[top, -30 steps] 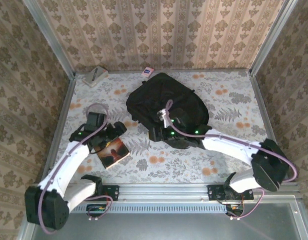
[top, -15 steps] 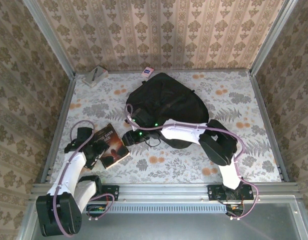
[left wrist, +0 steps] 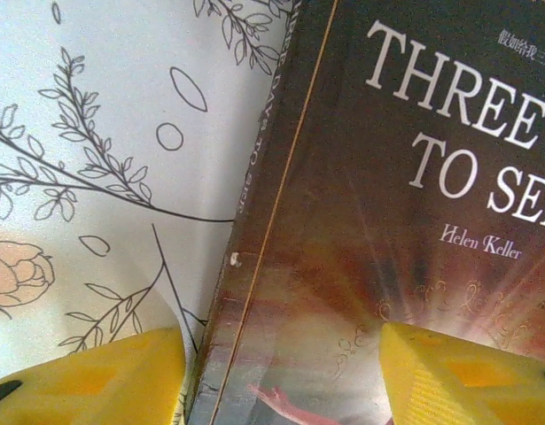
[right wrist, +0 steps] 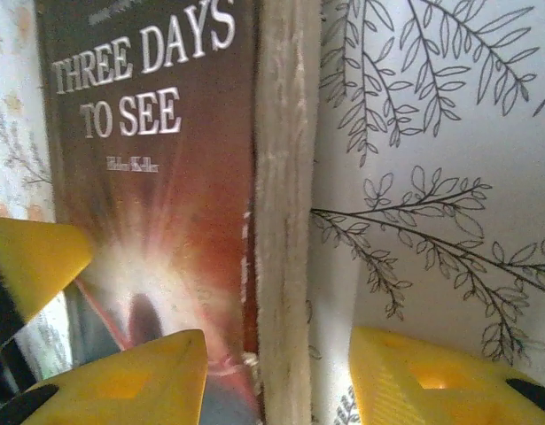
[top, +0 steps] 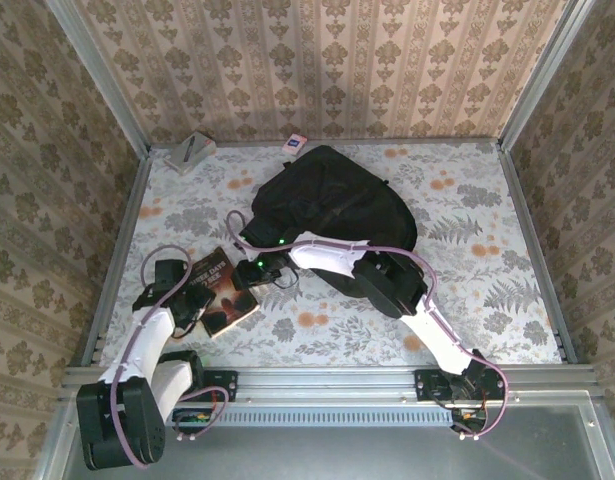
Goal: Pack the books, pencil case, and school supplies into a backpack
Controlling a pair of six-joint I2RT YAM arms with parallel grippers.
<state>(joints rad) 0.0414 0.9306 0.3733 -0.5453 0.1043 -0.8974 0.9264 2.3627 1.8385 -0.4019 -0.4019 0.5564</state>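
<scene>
Trouble most likely at the pinch itself. Dark paperback with an orange glow and white title (top: 227, 290) flat on the floral-printed table (top: 467, 190), lower left of centre in the overhead frame, just below and left of the large soft black fabric backpack (top: 332, 210). Left hand (left wrist: 281, 354) part-way wide, straddling the spine edge, one yellow finger (left wrist: 86, 385) by the table, the other over the cover, clamped on nothing. Right hand (right wrist: 276, 341) likewise at a middling spread across the pale page edge, holding nothing. Closing from here: probably a scrape along the cover or a sideways shove rather than a grip, given so thin a book lying flat. Also a fair chance of both hands knocking together over one small book, or of pages fanning under a one-edge lift.
</scene>
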